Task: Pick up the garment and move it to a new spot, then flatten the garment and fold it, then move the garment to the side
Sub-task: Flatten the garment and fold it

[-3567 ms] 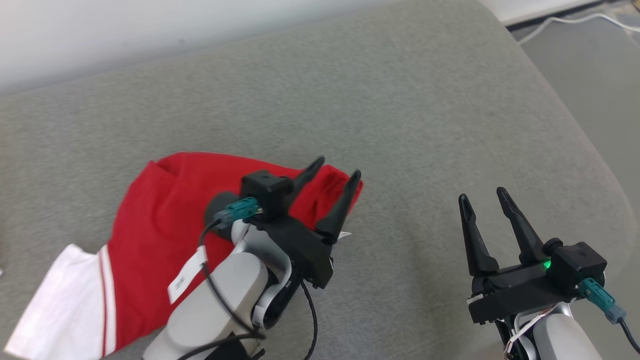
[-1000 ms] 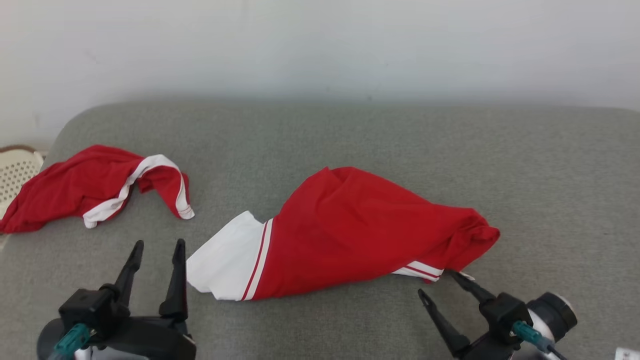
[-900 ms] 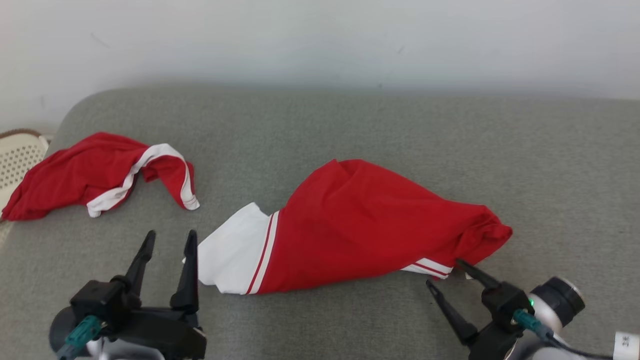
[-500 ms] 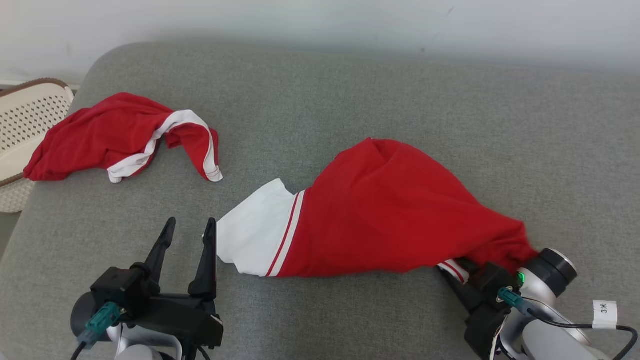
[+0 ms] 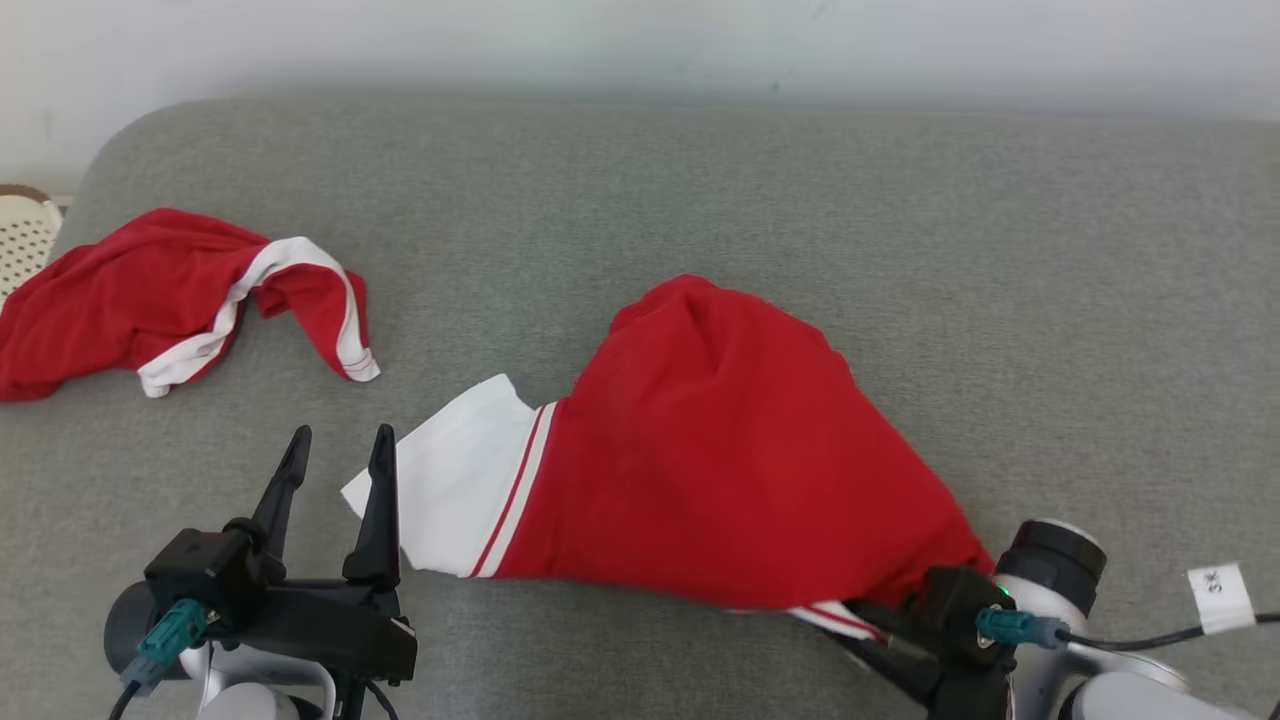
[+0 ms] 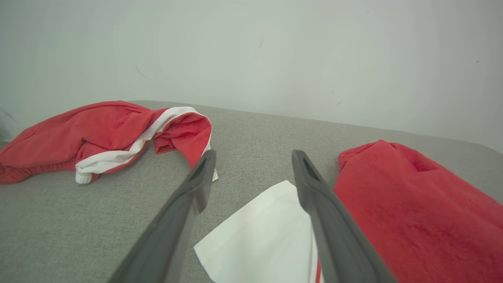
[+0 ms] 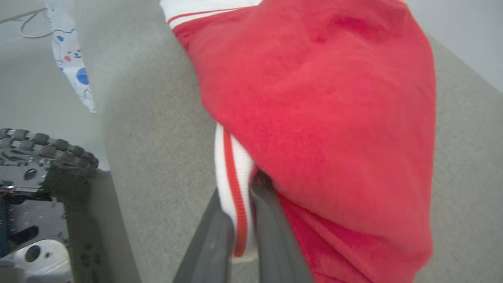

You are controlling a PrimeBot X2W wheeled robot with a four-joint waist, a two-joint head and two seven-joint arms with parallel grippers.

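Observation:
The garment (image 5: 720, 460) is red with a white sleeve and lies bunched in the middle of the grey couch (image 5: 900, 220). My right gripper (image 5: 865, 632) sits at its near right corner, shut on the white, red-striped hem. The right wrist view shows that hem (image 7: 235, 204) pinched between the two fingers of the right gripper (image 7: 240, 202), with the red body (image 7: 314, 98) draped above. My left gripper (image 5: 340, 450) stands open just left of the white sleeve (image 5: 450, 480). In the left wrist view the left gripper (image 6: 253, 155) has the sleeve (image 6: 267, 232) between its spread fingers, untouched.
A second red garment with white trim (image 5: 150, 290) lies crumpled at the couch's far left, also in the left wrist view (image 6: 98, 133). A perforated white basket (image 5: 20, 230) sits beyond it. The right wrist view shows the couch's front edge, my wheel (image 7: 43, 149) and a printed cloth (image 7: 72, 59).
My right gripper reached the striped hem, shut on it and drew that corner toward the couch's near edge, stretching the red body. The left gripper stayed open. The head camera shifted.

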